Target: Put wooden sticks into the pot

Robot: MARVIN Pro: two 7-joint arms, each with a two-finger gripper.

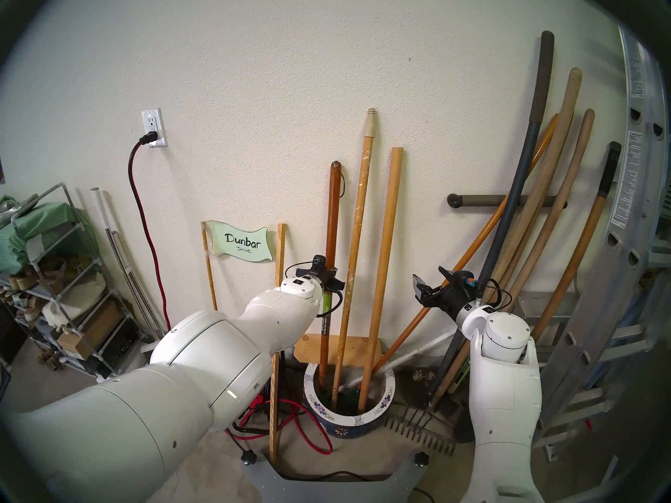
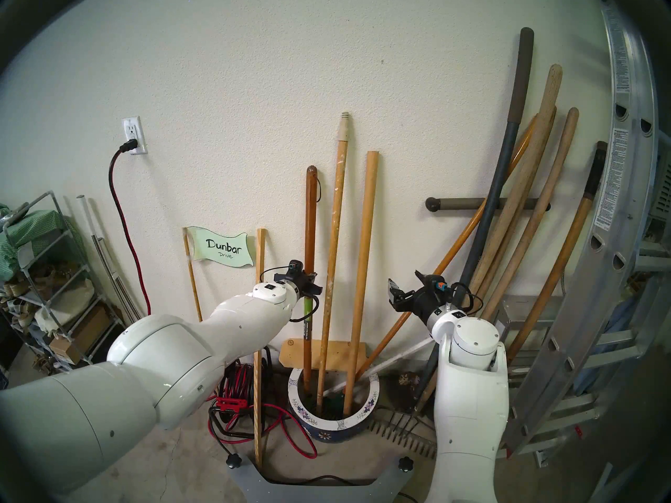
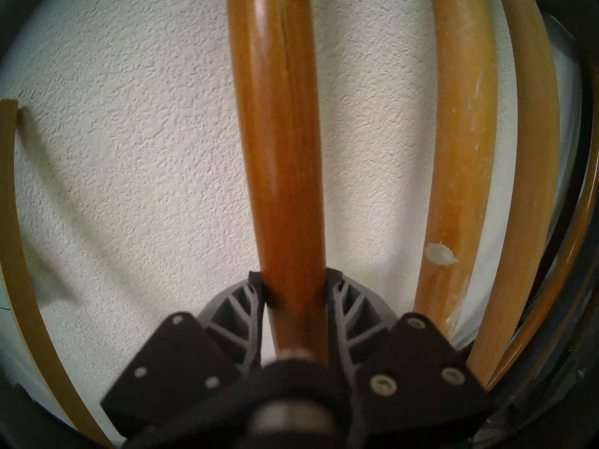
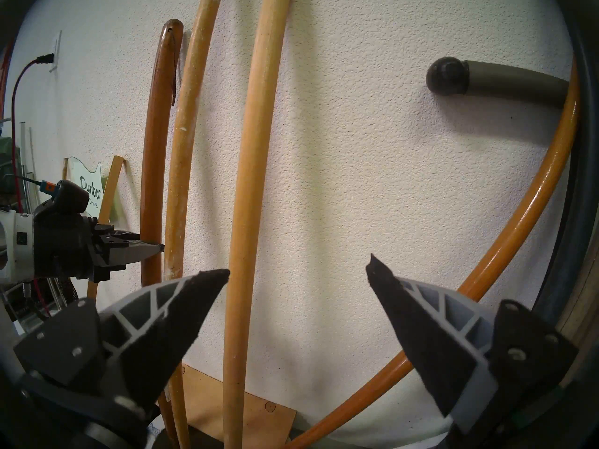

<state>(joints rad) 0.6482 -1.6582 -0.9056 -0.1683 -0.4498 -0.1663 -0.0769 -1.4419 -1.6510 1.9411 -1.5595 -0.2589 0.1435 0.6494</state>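
While all three sticks stand in the pot (image 1: 377, 409), tops leaning on the wall (image 1: 290, 74), the left hand (image 1: 336, 277) is clamped on the dark stick (image 1: 332, 230), at nine o'clock from the flecked stick (image 1: 357, 237) and plain dowel (image 1: 385, 244). Its foot seems to touch bottom. The right hand (image 1: 430, 284) hangs agape at three o'clock, holding nothing.

Clearances around the pot (image 1: 377, 413) and the wall

The three upright wooden sticks (image 1: 357, 237) stand close together in the pot, leaving only narrow slots between them. The left gripper (image 3: 294, 284) is clamped on the red-brown stick (image 1: 331, 230), blocking that side. The right gripper (image 4: 298, 275), jaws spread wide, faces bare wall right of the plain dowel (image 4: 251, 192). A slanting orange handle (image 4: 505, 244) and the leaning tool handles (image 1: 544, 215) close off the right.
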